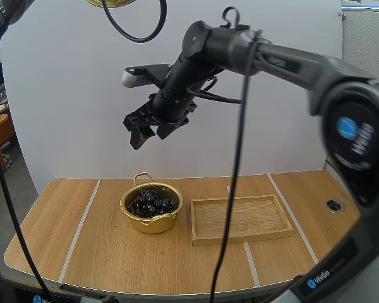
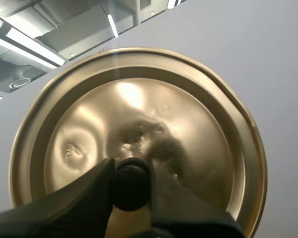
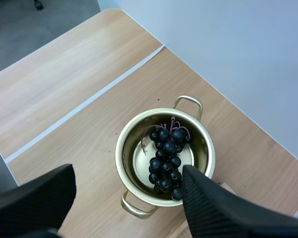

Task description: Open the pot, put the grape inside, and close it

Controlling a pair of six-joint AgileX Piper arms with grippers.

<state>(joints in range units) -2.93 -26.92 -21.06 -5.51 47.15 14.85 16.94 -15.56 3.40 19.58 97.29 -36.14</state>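
A golden pot (image 1: pixel 151 209) stands uncovered on the table, with a bunch of dark grapes (image 1: pixel 151 204) lying inside it. The right wrist view looks down into the pot (image 3: pixel 165 154) at the grapes (image 3: pixel 167 157). My right gripper (image 1: pixel 147 134) hangs high above the pot, open, with nothing between its fingers (image 3: pixel 208 206). My left gripper (image 2: pixel 130 186) is shut on the black knob (image 2: pixel 131 182) of the golden lid (image 2: pixel 139 129), held up in the air. An edge of the lid (image 1: pixel 111 2) shows at the top of the high view.
A shallow wooden tray (image 1: pixel 240 219) lies to the right of the pot, close beside it. A round hole (image 1: pixel 334 205) sits in the table's right end. White tape lines cross the wooden table (image 1: pixel 63 221).
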